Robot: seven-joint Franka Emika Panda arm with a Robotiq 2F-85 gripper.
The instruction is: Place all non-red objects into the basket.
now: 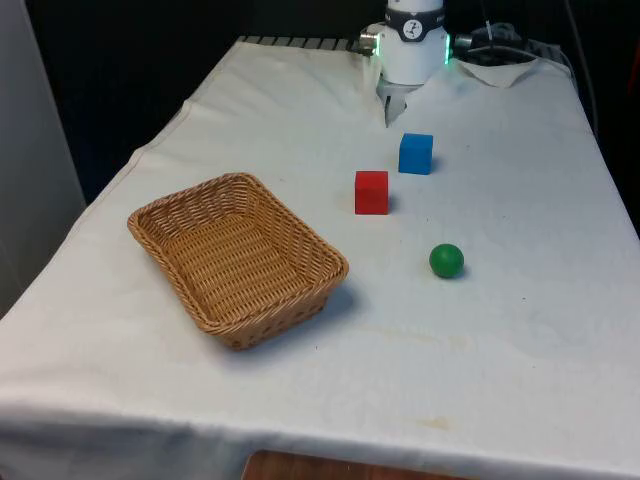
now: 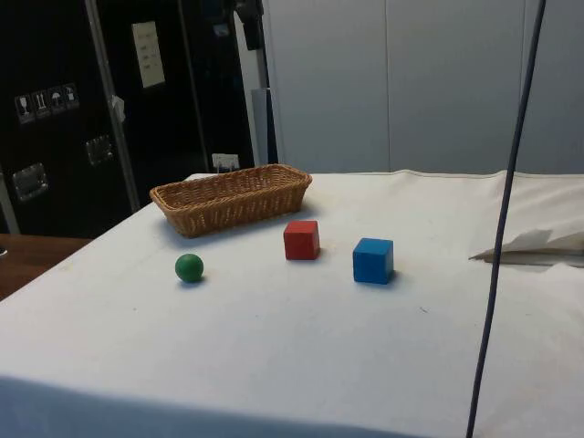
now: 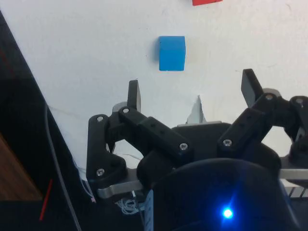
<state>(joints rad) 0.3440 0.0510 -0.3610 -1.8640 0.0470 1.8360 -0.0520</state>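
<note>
Wicker basket point(image 1: 238, 258) nearest; gripper point(image 3: 191, 92) spread wide above blue cube point(image 3: 172, 53)

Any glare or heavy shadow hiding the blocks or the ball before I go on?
Front view: even light, with soft shadows beside the blue cube, red cube, green ball and basket; none is hidden. Side view: a dark cable crosses the picture, clear of all three. Wrist view: the blue cube is evenly lit beyond the open gripper, without glare.

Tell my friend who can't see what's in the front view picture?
A wicker basket sits empty on a white table. Toward the front view's right are a red cube, a blue cube and a green ball.
</note>
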